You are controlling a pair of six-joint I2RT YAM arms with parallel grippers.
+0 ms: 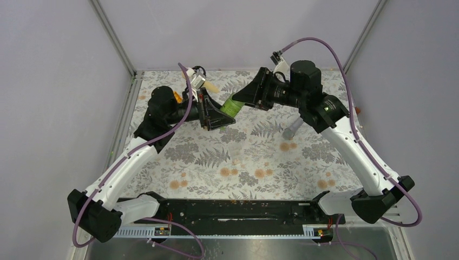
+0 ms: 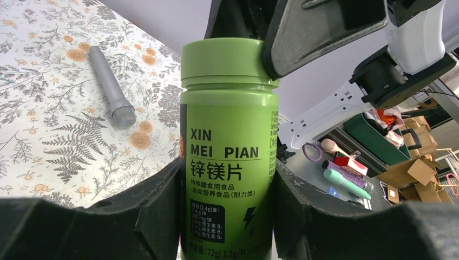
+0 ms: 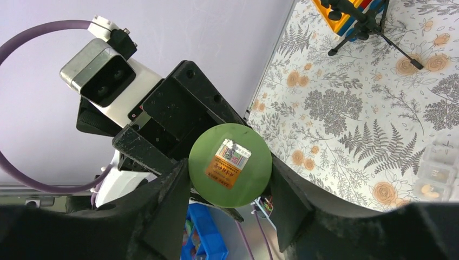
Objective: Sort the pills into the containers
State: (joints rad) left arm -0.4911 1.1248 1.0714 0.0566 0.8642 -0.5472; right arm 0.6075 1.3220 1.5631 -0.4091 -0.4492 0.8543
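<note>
A green screw-cap bottle (image 1: 233,105) (image 2: 229,151) hangs tilted in the air above the far middle of the mat. My left gripper (image 1: 216,114) (image 2: 227,179) is shut on its labelled body. My right gripper (image 1: 246,97) (image 3: 230,179) comes from the other side, and its two fingers press the rim of the bottle's round green cap (image 3: 230,164) (image 2: 227,59). See-through containers (image 3: 439,174) lie low on the mat at the right edge of the right wrist view. I cannot make out any pills for certain.
A grey microphone-shaped stick (image 1: 293,128) (image 2: 111,86) lies on the flowered mat (image 1: 243,157) under the right arm. An orange and blue object behind a small black tripod (image 3: 360,16) stands on the mat. Metal frame posts and walls close in the mat's left and right sides.
</note>
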